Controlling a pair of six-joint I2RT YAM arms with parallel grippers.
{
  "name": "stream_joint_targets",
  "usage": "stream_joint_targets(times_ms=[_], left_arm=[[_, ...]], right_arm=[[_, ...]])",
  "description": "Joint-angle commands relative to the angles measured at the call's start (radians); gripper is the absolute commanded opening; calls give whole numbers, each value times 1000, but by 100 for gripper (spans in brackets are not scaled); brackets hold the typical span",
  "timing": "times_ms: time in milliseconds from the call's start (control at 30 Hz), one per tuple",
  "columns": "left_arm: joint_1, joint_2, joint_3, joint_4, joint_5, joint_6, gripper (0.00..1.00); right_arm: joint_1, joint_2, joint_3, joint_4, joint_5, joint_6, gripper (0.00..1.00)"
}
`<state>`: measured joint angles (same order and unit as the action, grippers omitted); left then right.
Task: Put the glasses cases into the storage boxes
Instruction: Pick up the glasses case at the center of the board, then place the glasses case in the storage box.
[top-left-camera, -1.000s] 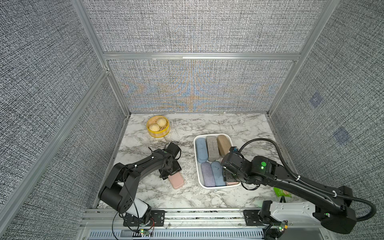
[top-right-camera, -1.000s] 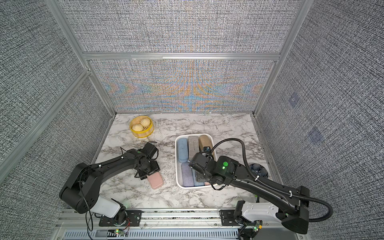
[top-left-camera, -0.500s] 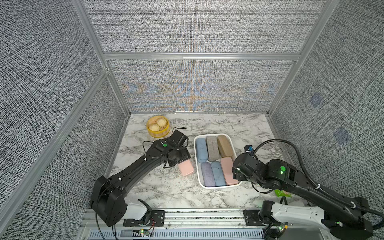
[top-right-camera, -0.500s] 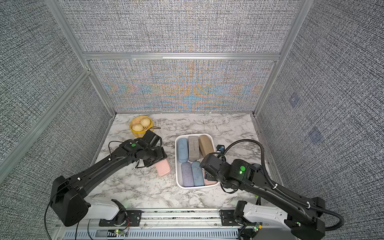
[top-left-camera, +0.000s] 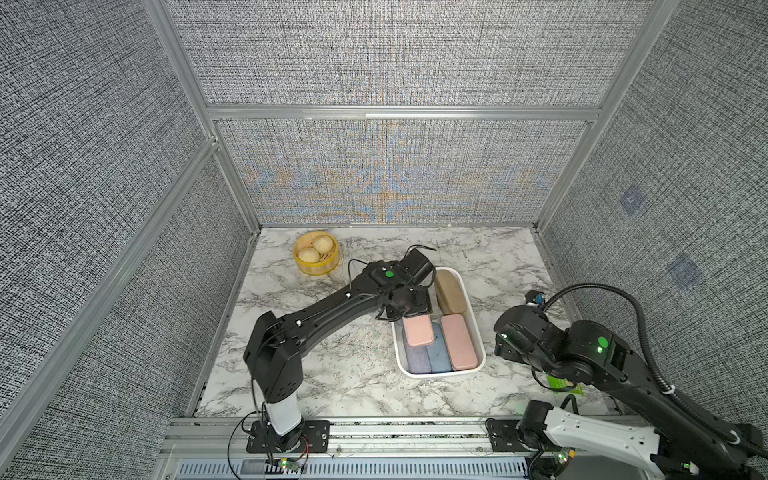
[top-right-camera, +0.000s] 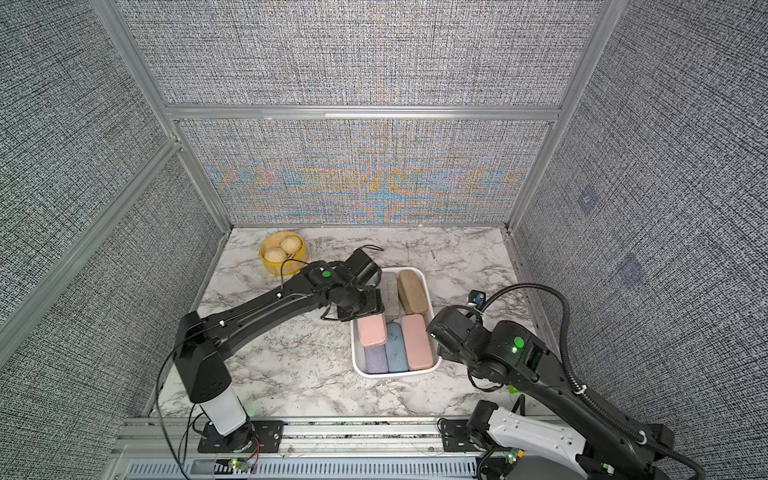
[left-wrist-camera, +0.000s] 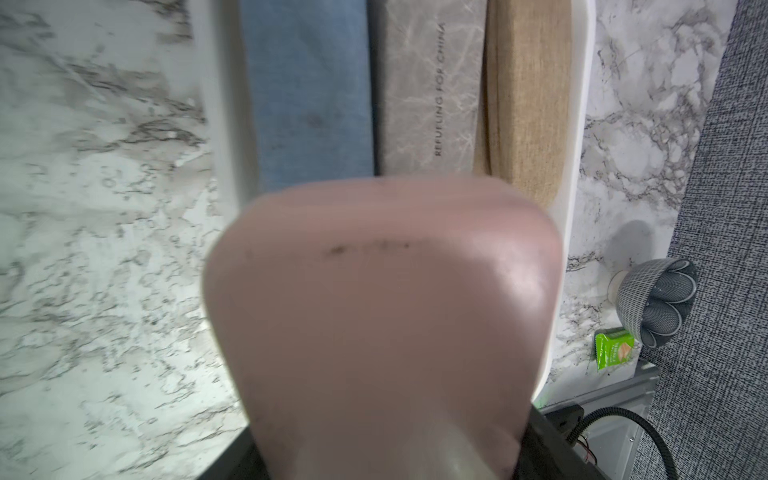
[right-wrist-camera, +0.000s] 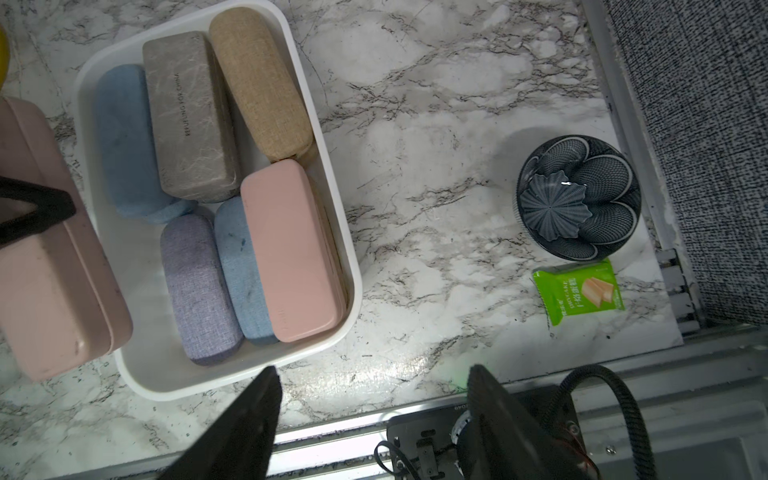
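A booth of grey woven wall panels (top-left-camera: 395, 62) in a metal frame (top-left-camera: 399, 112), with a white marble-look table (top-left-camera: 332, 374) below. At the back left a yellow basket (top-left-camera: 316, 258). Right of centre a white bin (top-left-camera: 440, 374) with six cases (top-left-camera: 458, 341) lying inside. In the left gripper (top-left-camera: 409, 309), clamped across its middle, a pink case (top-left-camera: 419, 330), over the bin's left side. Right gripper (right-wrist-camera: 374, 399) beside the bin, fingers (right-wrist-camera: 245, 419) wide apart, holding nothing. Left fingers hidden under the wrist from above; cannot tell if the held case touches those below. Left wrist view mostly clear, its lower middle filled by pink. Bowl (right-wrist-camera: 577, 195) hidden behind the right arm from above.
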<state>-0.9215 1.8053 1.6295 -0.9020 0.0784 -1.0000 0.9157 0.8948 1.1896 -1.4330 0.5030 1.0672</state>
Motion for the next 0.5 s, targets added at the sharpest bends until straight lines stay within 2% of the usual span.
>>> stream_joint_targets(times_ms=[0,267,467], left_arm=[[-23,58,45,-25,10,12,55],[-94,147,42,6,46,-55,55],[-118,149,-26,65,66,-115,55]], right_arm=[[-8,-15,-12,-51,17,15,72],[-23,-42,-42,-51,11,15,72],[-29,-39,-59,-24,-5,1,72]])
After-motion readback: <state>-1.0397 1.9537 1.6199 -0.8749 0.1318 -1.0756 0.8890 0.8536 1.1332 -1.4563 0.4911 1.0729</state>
